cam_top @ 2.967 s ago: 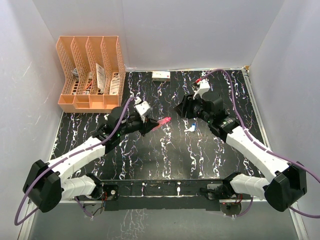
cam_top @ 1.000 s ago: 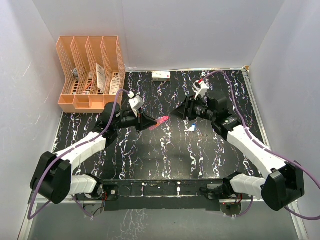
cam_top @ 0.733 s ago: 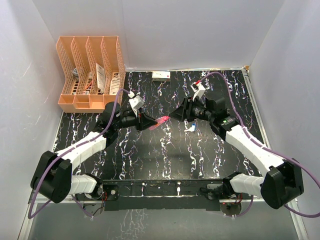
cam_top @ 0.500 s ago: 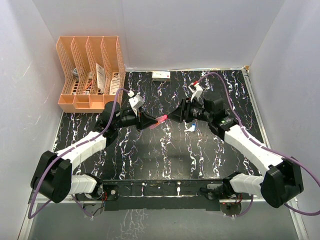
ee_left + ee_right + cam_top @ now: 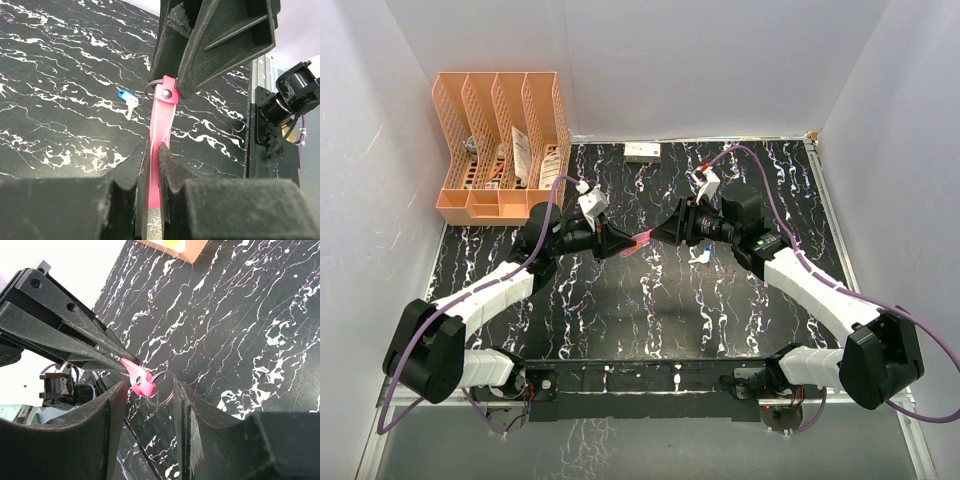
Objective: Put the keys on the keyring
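L gripper (image 5: pixel 154 150): jaws nearly together, pinching the flat pink strap of the keyring (image 5: pixel 162 115) at its lower part. The strap sticks out past the tips, riveted end and thin ring (image 5: pixel 162 385) pointing away from it.

R gripper (image 5: pixel 149 390): jaws partway open, narrow-ish gap. The ring and strap tip sit in that gap. In the L wrist view one R finger (image 5: pixel 220 45) sits right against the riveted end; can't tell if it actually touches. Not clamped on anything.

Arms: both reach forward and inward from their bases, elbows out, wrists about level. The L gripper (image 5: pixel 620 243) points right and the R gripper (image 5: pixel 665 233) points left, so they meet tip to tip above mid-table (image 5: pixel 620 320), w/ the keyring (image 5: pixel 642 238) held off the surface btwn them.

The keys (image 5: pixel 702 253) lie on the black marbled top, under/just beside the R wrist. The blue-head key (image 5: pixel 124 94) and silver key (image 5: pixel 131 106) touch each other, apart from the ring, not threaded on.
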Motion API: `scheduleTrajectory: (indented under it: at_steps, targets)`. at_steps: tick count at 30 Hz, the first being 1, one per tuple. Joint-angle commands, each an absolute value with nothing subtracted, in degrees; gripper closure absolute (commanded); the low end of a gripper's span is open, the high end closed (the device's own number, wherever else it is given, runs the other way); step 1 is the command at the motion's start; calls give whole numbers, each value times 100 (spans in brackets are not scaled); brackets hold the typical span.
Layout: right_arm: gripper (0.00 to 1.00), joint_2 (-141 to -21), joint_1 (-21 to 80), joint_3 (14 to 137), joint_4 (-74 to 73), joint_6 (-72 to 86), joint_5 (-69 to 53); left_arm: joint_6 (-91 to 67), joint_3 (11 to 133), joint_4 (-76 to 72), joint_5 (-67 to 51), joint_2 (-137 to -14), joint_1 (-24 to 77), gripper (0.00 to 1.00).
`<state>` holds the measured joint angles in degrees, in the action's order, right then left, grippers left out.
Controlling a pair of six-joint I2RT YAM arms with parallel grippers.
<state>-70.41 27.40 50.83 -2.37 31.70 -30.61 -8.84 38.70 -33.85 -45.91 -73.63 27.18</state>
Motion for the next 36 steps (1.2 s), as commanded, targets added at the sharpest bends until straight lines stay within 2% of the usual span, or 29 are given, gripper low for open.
scheduleTrajectory:
  at_steps: [1, 19, 36]
  targets:
    - [61, -7069, 2794, 5167, 235, 3233, -3119, -879, 4020, -3646, -4790, -7322, 2698, 100]
    - [71, -7137, 2833, 5254, 347, 3305, -3059, -841, 3953, -3574, -4799, -7310, 2698, 100]
    - [86, -7145, 2837, 5289, 229, 3248, -2909, -714, 3922, -3348, -4679, -7227, 2698, 100]
